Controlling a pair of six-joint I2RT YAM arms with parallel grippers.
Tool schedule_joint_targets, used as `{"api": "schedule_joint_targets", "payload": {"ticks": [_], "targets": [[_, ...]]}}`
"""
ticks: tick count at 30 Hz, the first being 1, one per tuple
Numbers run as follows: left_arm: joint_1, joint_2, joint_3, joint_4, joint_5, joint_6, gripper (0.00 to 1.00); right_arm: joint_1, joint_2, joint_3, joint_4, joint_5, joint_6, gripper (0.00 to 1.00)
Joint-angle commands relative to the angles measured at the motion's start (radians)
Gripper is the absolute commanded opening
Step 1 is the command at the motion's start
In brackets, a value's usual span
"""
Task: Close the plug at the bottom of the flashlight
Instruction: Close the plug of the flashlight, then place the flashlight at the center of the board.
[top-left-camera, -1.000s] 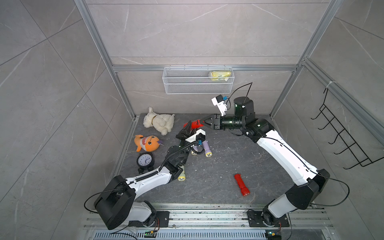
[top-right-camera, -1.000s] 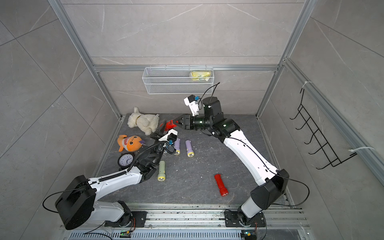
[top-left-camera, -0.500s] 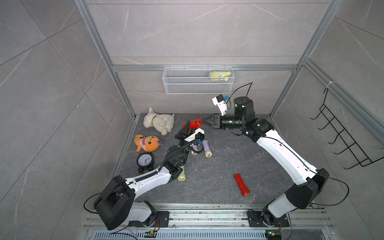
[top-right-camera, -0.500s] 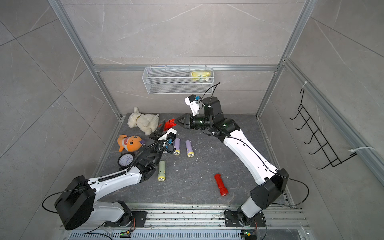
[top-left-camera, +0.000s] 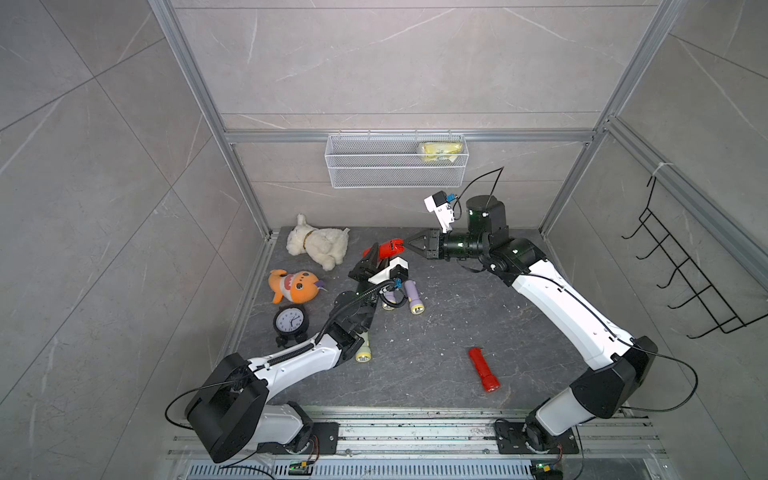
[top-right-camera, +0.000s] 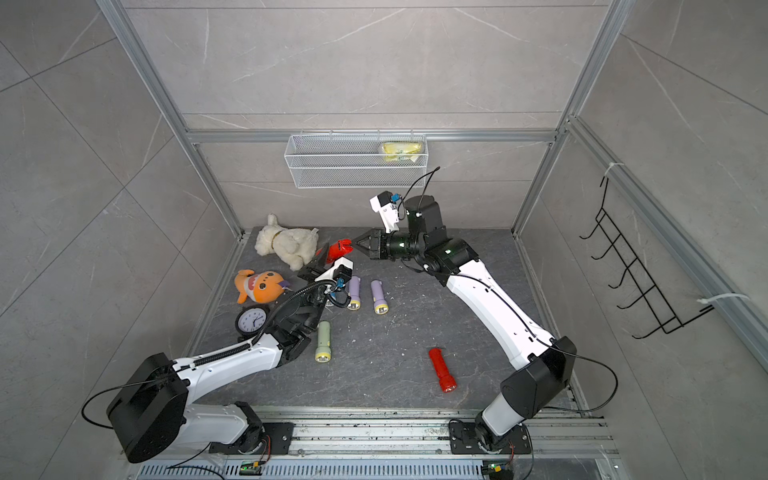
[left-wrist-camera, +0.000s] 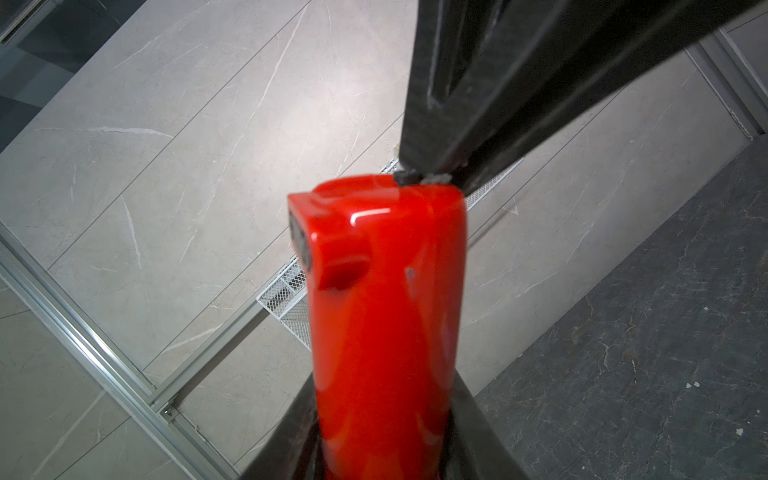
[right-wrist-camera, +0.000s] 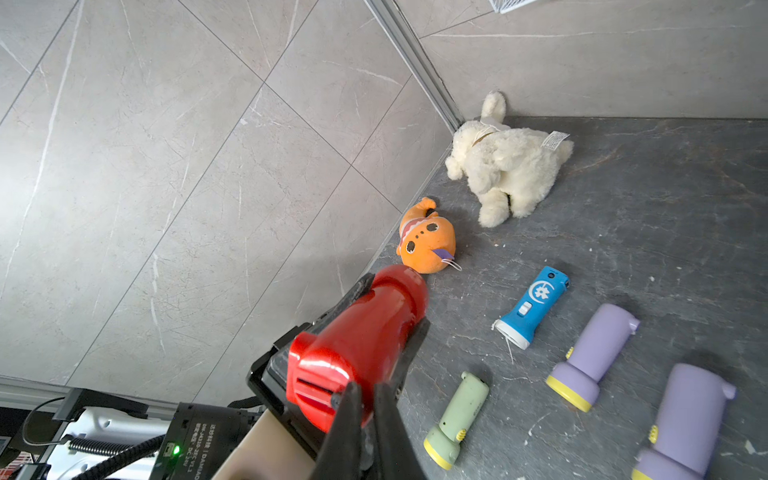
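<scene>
Fingers of the left gripper (top-left-camera: 374, 255) are clamped on the body of the red flashlight (top-left-camera: 390, 248). They hold it off the worktop (top-left-camera: 457, 316), above the far part and left of middle, with its bottom end turned toward the right arm. The right gripper (right-wrist-camera: 365, 395) has its jaws drawn almost together, with only a slit between them, and the tips rest against that bottom end. A dark slot shows on that end. Whether the tips pinch the plug cannot be told.

On the worktop close by lie a blue flashlight (right-wrist-camera: 534, 305), two purple flashlights (top-right-camera: 354, 293) side by side, and a green flashlight (top-right-camera: 323, 340) nearer the front. A spare red flashlight (top-left-camera: 483, 370) lies well apart, toward the front edge and right of middle.

A white plush dog (top-left-camera: 318, 245) sits in the far-left corner. An orange plush (top-left-camera: 293, 286) and a clock (top-left-camera: 289, 321) lie along the left edge.

A wire basket (top-left-camera: 374, 174) on the back wall holds a yellow packet (top-left-camera: 440, 150).
</scene>
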Motion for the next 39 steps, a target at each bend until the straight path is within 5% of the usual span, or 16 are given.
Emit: {"api": "schedule_joint_targets", "payload": {"ticks": [1,5,10,17,23,39], "targets": [[-0.016,-0.047,0.014,0.101,0.053,-0.002,0.00,-0.011,-0.027,-0.029,-0.016,0.012,-0.024,0.13],[-0.016,-0.053,0.013,0.096,0.051,-0.001,0.00,-0.031,-0.056,-0.044,-0.029,0.037,-0.042,0.18],[-0.016,-0.056,0.010,0.093,0.050,-0.002,0.00,-0.032,-0.068,-0.048,-0.002,0.001,-0.052,0.46],[-0.016,-0.058,0.007,0.088,0.045,-0.007,0.00,-0.032,-0.054,-0.063,0.146,-0.137,0.032,0.49],[-0.016,-0.051,0.009,0.092,0.042,0.000,0.00,-0.004,-0.022,-0.054,0.145,-0.161,0.029,0.47],[-0.016,-0.051,0.022,0.075,0.049,-0.007,0.00,0.004,-0.013,-0.073,0.149,-0.169,0.022,0.11]]}}
